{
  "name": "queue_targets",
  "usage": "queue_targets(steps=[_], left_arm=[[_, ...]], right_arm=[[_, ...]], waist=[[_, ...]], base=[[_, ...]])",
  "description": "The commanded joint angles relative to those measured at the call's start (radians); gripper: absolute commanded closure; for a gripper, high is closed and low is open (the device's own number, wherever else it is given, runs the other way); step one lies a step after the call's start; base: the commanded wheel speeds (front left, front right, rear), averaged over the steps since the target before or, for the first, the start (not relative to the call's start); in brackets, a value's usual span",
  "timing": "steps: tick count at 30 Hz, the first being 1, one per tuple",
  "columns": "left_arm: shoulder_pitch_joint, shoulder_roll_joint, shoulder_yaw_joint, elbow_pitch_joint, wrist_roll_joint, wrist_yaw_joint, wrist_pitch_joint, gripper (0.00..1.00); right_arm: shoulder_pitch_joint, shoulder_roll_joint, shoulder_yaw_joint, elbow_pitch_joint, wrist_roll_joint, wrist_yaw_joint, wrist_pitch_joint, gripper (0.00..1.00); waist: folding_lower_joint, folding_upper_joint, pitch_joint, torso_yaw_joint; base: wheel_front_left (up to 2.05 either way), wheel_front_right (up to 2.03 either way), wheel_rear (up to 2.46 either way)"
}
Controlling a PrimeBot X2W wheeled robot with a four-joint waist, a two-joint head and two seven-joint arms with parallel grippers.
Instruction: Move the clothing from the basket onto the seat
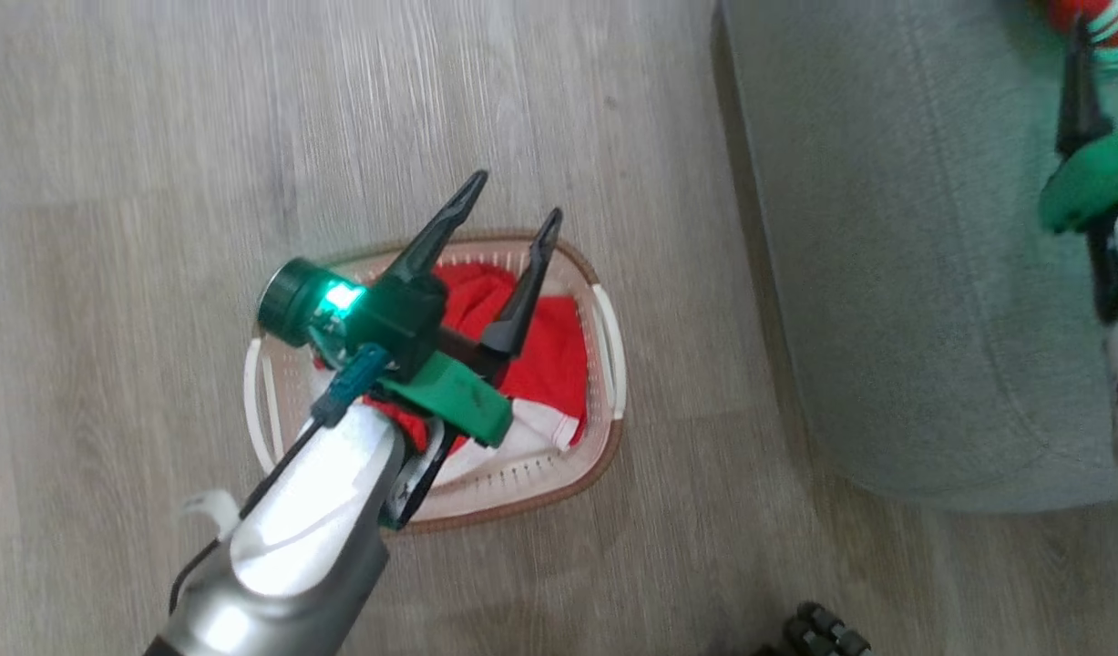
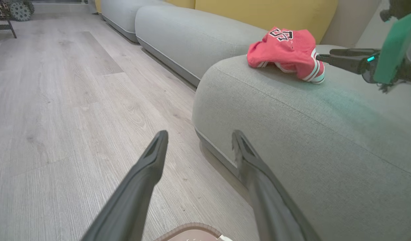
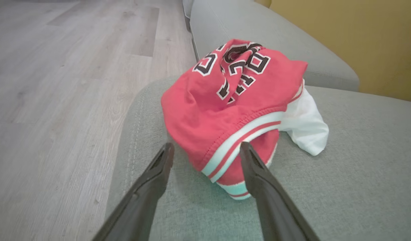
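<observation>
The cream basket point(image 1: 604, 437) stands on the wood floor, and red jerseys with white trim point(image 1: 554, 351) lie inside it. My left gripper point(image 1: 515, 199) hovers open over the basket's far side with nothing between its fingers. In the left wrist view its fingers point(image 2: 148, 170) point toward the floor and the grey-green seat point(image 2: 292, 127), with the basket rim point(image 2: 192, 229) at the bottom edge. One red jersey with numerals point(image 3: 232, 100) lies on the seat point(image 3: 342, 174). My right gripper point(image 3: 207, 146) is open, its fingertips on either side of that jersey's striped hem.
The seat point(image 1: 887, 228) lies right of the basket across a strip of floor. Yellow back cushions point(image 2: 265, 13) and further grey sofa sections point(image 2: 178, 33) stand behind it. A dark wheeled object point(image 1: 823, 629) sits at the bottom edge of the head view.
</observation>
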Motion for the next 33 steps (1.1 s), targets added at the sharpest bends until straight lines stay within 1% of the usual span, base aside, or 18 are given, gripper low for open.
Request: queue_targets(steps=[1, 5, 9, 13, 19, 23, 28, 33], left_arm=[[0.014, 0.017, 0.037, -0.032, -0.006, 0.006, -0.009, 0.0], [0.049, 0.019, 0.069, -0.041, -0.022, 0.01, -0.009, 0.0], [0.1, 0.013, 0.107, -0.045, -0.042, 0.014, -0.009, 0.0], [0.183, 0.002, 0.153, -0.04, -0.059, 0.016, -0.009, 0.0], [0.292, -0.011, 0.22, -0.051, -0.065, 0.029, -0.009, 0.0], [0.368, -0.016, 0.287, -0.074, -0.065, 0.052, -0.009, 0.0], [0.451, -0.026, 0.372, -0.115, -0.05, 0.087, -0.009, 0.0], [0.516, -0.038, 0.433, -0.148, -0.038, 0.086, -0.009, 0.0]], right_arm=[[0.027, -0.015, 0.021, -0.046, 0.014, 0.0, -0.009, 0.0], [0.094, -0.014, 0.08, -0.119, 0.052, 0.0, -0.009, 0.0], [0.137, 0.007, 0.128, -0.169, 0.075, 0.0, -0.009, 0.0], [0.189, 0.047, 0.173, -0.204, 0.101, 0.0, -0.009, 0.0], [0.267, 0.103, 0.189, -0.229, 0.106, 0.0, -0.009, 0.0], [0.33, 0.155, 0.189, -0.258, 0.1, 0.0, -0.009, 0.0], [0.419, 0.205, 0.176, -0.321, 0.082, 0.0, -0.009, 0.0], [0.506, 0.234, 0.169, -0.402, 0.056, 0.0, -0.009, 0.0]], waist=[[-0.0001, -0.0001, -0.048, -0.009], [-0.0001, -0.0001, -0.135, -0.017], [-0.0001, -0.0001, -0.227, -0.014], [-0.0001, -0.0001, -0.337, 0.013], [-0.0001, -0.0001, -0.439, 0.057], [-0.0001, -0.0001, -0.485, 0.081], [-0.0001, -0.0001, -0.515, 0.108], [-0.0001, -0.0001, -0.528, 0.126]], base=[[0.0, 0.0, 0.0], [0.0, 0.0, 0.0], [0.0, 0.0, 0.0], [0.0, 0.0, 0.0], [0.0, 0.0, 0.0], [0.0, 0.0, 0.0], [0.0, 0.0, 0.0], [0.0, 0.0, 0.0]])
